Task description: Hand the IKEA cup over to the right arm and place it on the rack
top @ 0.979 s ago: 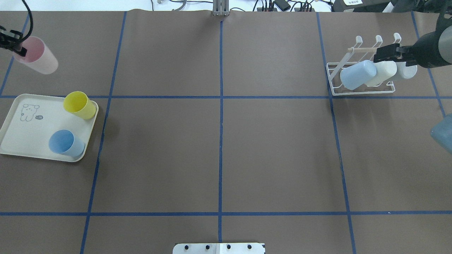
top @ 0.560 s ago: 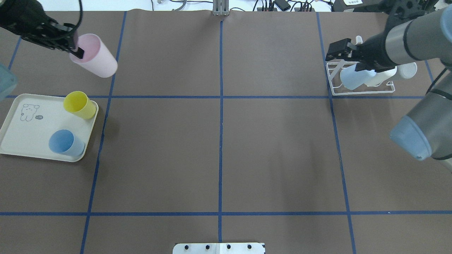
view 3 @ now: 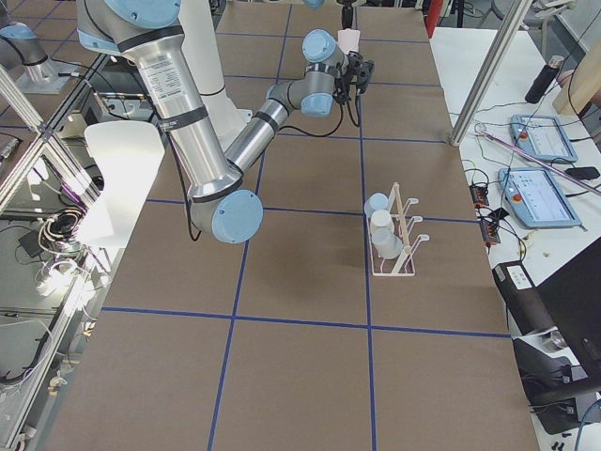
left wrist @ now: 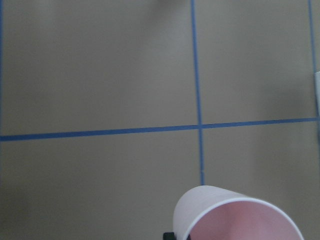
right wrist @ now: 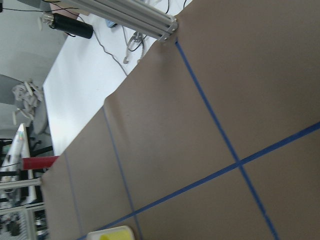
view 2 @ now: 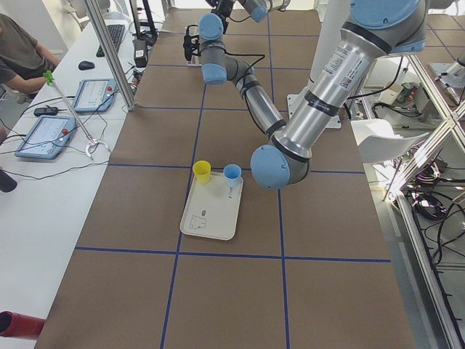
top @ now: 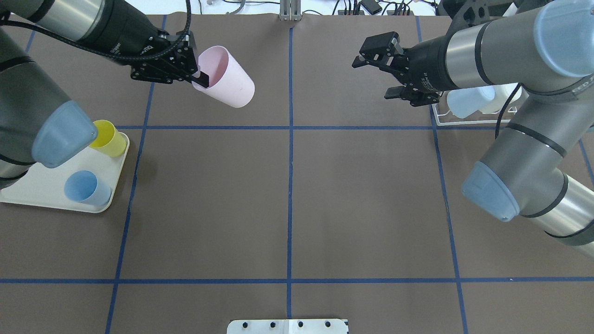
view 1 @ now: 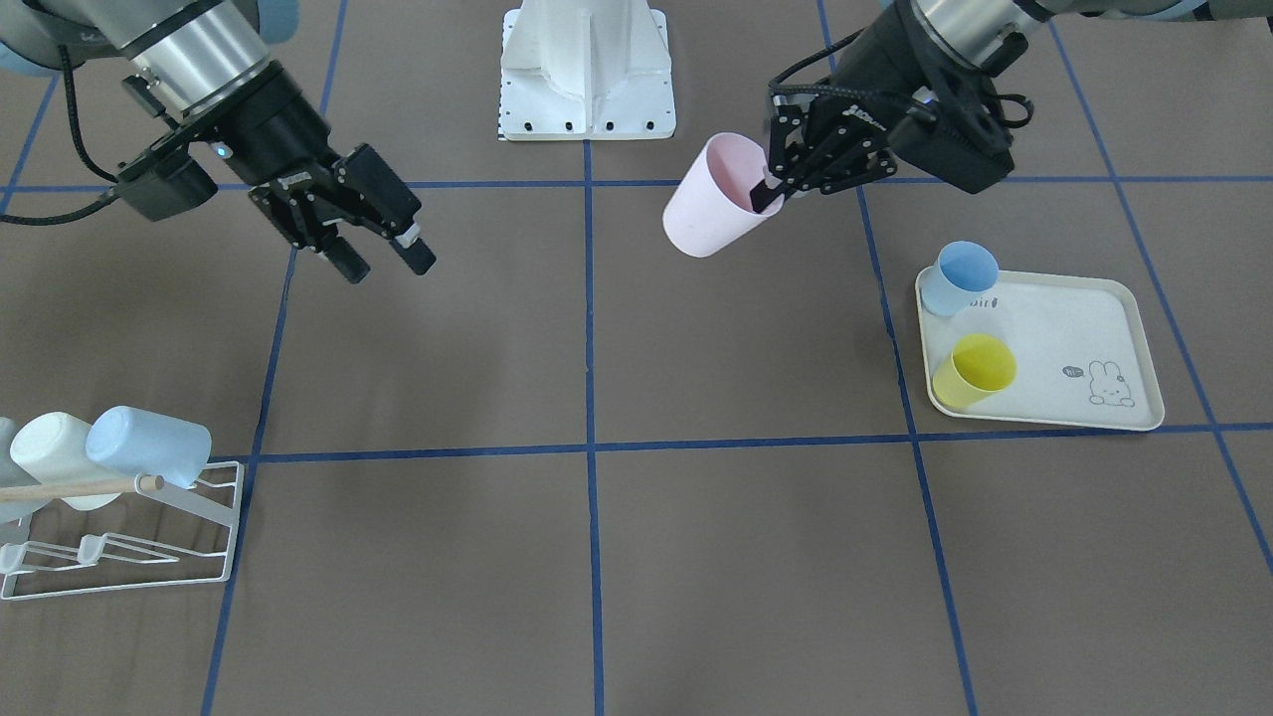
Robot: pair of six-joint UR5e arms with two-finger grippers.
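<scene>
- Nearest the front-facing camera: the rack, at the table corner on the robot's right. A pale blue cup and a white cup hang on it, with a third cut off by the frame edge. The prongs in front of the wooden rod look free.
- Next back, on the other side: the cream tray holds a blue cup and a yellow cup, both upright.
- Further back, above the table: the pink cup is in the air and tilted, just to the left arm's side of the centre line. The left gripper pinches its rim wall, one finger inside the mouth and one outside. The closed end points down and towards the right arm.
- Same depth, across the centre line: the right gripper has its fingers spread and holds nothing. It is well apart from the cup.
- Step in hand, as I read it: the approach to the hand-over. No transfer yet, nothing placed.
- The next move calls for closing that gap and setting the spread fingers around the cup's body, clear of the left fingers. The left should let go only once the right has it.
- The overhead view shows the finger inside the mouth plainly, but the right arm hides most of the rack there.
- The left wrist view shows only the cup's rim against the table, not the right gripper.
- The right wrist view shows table and tape, no pink cup.
- The exterior right view shows the rack whole, far from the cup.
</scene>
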